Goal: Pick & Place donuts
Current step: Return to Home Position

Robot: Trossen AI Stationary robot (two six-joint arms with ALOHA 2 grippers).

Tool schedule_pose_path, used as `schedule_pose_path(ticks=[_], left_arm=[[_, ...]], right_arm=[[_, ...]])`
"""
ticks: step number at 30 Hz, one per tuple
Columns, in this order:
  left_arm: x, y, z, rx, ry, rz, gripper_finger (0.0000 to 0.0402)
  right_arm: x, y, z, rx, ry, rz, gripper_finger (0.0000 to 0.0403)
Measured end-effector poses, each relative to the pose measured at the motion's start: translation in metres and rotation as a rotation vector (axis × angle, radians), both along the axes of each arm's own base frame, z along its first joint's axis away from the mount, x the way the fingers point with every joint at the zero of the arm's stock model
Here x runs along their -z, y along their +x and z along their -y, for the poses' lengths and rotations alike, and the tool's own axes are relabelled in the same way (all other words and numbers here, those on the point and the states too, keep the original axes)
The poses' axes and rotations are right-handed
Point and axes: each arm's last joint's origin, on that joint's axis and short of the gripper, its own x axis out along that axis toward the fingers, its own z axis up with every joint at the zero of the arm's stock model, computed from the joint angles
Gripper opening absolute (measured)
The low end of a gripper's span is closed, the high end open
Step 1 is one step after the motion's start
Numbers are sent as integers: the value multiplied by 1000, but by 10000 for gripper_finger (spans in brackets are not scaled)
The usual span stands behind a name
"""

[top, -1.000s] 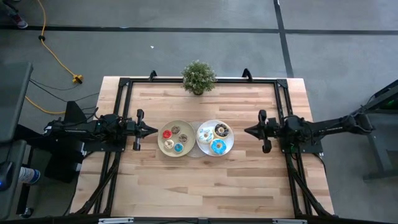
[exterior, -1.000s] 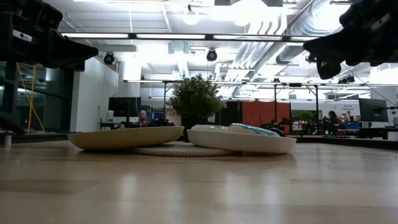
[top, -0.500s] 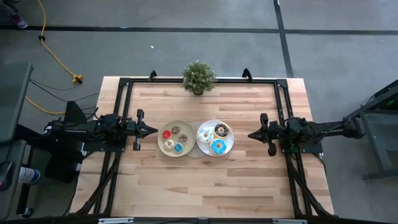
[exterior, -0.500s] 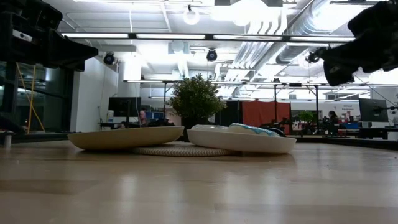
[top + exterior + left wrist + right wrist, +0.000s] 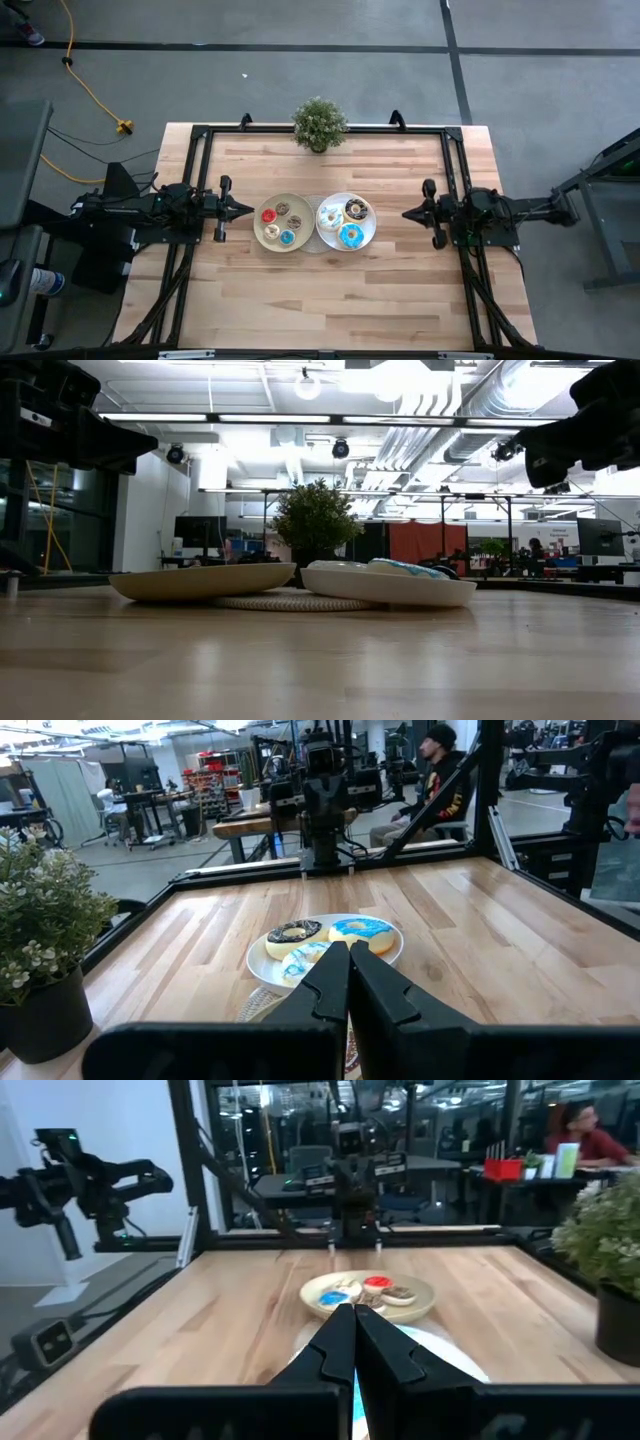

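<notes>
Wood tbl [image 5: 330,290] (open lab behind)

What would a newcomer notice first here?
Two plates sit side by side at mid-table: a beige plate holding small donuts and a white plate holding larger donuts. A potted plant stands at the far edge, and the left gripper and right gripper, both shut, flank the plates.

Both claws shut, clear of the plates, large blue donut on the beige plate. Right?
Not quite. High view: the large blue donut lies on the white plate, not the beige plate. Left claw and right claw are shut, clear of both.
</notes>
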Motion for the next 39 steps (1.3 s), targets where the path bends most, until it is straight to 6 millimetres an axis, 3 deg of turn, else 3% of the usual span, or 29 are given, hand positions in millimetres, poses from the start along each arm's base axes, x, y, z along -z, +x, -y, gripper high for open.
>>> schedule_pose_path(ticks=[39], left_arm=[[0, 0, 0, -1, 0, 0, 0]], right_arm=[[1, 1, 2, 24, 0, -8, 0]])
